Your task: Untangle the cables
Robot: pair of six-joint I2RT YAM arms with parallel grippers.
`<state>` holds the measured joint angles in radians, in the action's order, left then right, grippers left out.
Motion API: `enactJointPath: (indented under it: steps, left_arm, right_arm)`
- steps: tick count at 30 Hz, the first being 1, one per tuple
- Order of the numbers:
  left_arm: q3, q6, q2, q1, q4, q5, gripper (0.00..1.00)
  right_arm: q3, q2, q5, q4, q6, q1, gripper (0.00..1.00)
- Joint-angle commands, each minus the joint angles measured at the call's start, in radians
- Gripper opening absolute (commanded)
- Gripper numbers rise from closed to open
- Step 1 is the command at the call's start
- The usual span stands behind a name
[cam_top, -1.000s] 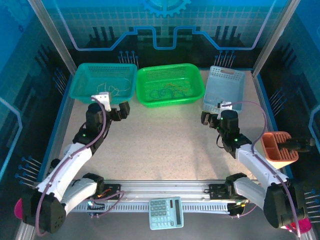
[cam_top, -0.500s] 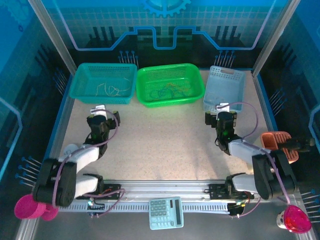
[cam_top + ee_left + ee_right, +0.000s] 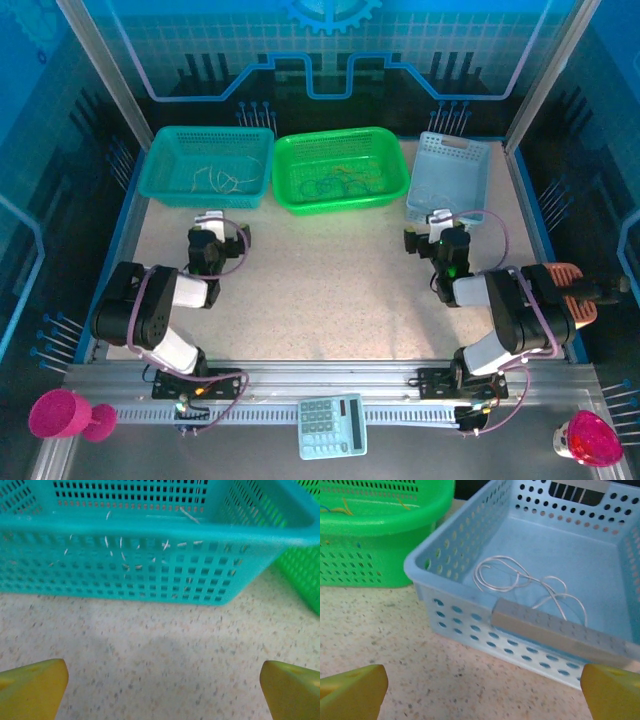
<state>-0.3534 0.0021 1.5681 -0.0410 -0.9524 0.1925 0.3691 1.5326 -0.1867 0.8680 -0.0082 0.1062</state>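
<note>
Lowered toward the table this last second, with left hand (image 3: 162, 686) and right hand (image 3: 482, 690) spread wide, holding nothing. White looping cable (image 3: 520, 582) lying in pale blue perforated basket (image 3: 470, 625); yellow-orange and blue cables (image 3: 340, 182) heaped in green mesh basket (image 3: 285, 150) — likely more to separate.

Speckled table (image 3: 330, 270) carried three baskets up the far edge: teal basket (image 3: 170, 195) at eleven o'clock, green basket (image 3: 330, 204) at twelve, pale blue basket (image 3: 450, 180) at one.
</note>
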Motion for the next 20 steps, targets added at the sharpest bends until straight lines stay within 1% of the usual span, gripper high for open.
enactJointPath:
  steps: [1,10,18,20]
  left_arm:
    - [-0.034,-0.007,-0.011,0.033,0.031,-0.098,0.99]
    - [-0.029,-0.002,-0.013,0.032,0.024,-0.097,0.99]
    - [-0.030,-0.002,-0.013,0.032,0.024,-0.097,0.99]
    - [-0.030,-0.002,-0.012,0.032,0.024,-0.097,0.99]
  right_arm:
    - [0.037,0.003,0.112,0.001,0.008,-0.050,1.00]
    - [0.037,0.003,0.087,0.000,-0.003,-0.033,1.00]
    - [0.041,0.003,0.115,-0.008,0.001,-0.045,1.00]
    - [0.031,-0.001,0.111,0.006,-0.023,-0.027,1.00]
